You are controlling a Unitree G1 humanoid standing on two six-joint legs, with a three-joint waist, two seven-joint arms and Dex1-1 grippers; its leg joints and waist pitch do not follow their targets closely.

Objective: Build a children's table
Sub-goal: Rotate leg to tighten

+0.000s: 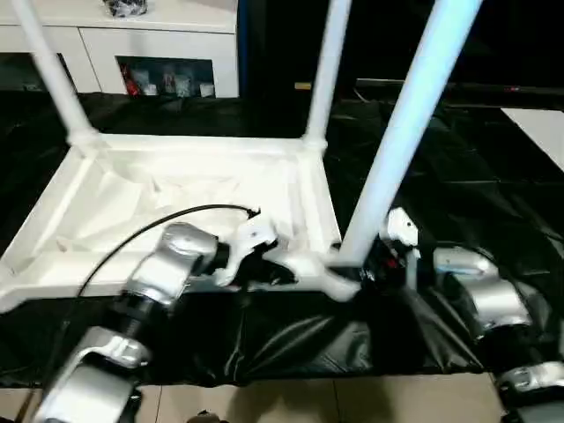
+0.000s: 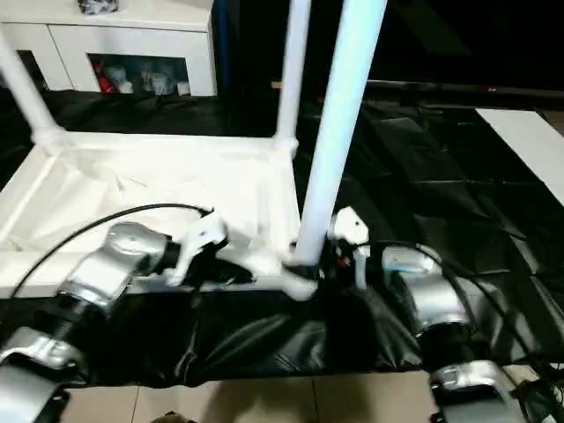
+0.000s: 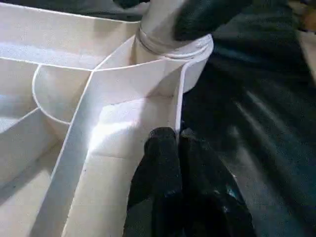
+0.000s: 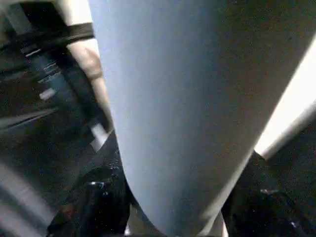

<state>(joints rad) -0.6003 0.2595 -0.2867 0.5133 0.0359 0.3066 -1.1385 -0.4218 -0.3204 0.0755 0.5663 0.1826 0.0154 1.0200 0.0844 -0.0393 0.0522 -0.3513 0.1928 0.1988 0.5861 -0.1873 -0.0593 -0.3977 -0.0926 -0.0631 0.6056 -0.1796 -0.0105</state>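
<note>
The children's table lies upside down on black cloth, its white ribbed top point(image 1: 132, 203) facing up. Two white legs point(image 1: 53, 70) point(image 1: 326, 70) stand in the far corners. A third leg point(image 1: 397, 150) rises from the near right corner socket point(image 3: 173, 47). My left gripper point(image 1: 284, 270) is at the near rim just left of that socket, its fingers point(image 3: 163, 163) shut on the thin rim wall. My right gripper point(image 2: 330, 256) is at the base of the near right leg. The leg point(image 4: 187, 98) sits between its two fingers, which press against it on both sides.
A white cabinet with a glass door point(image 1: 167, 53) stands behind the table. The black cloth point(image 1: 441, 176) covers the floor to the right, with a white sheet point(image 1: 542, 132) at its far right. Bare tan floor point(image 1: 308, 401) lies nearest me. A black cable point(image 1: 176, 216) arcs over the table top.
</note>
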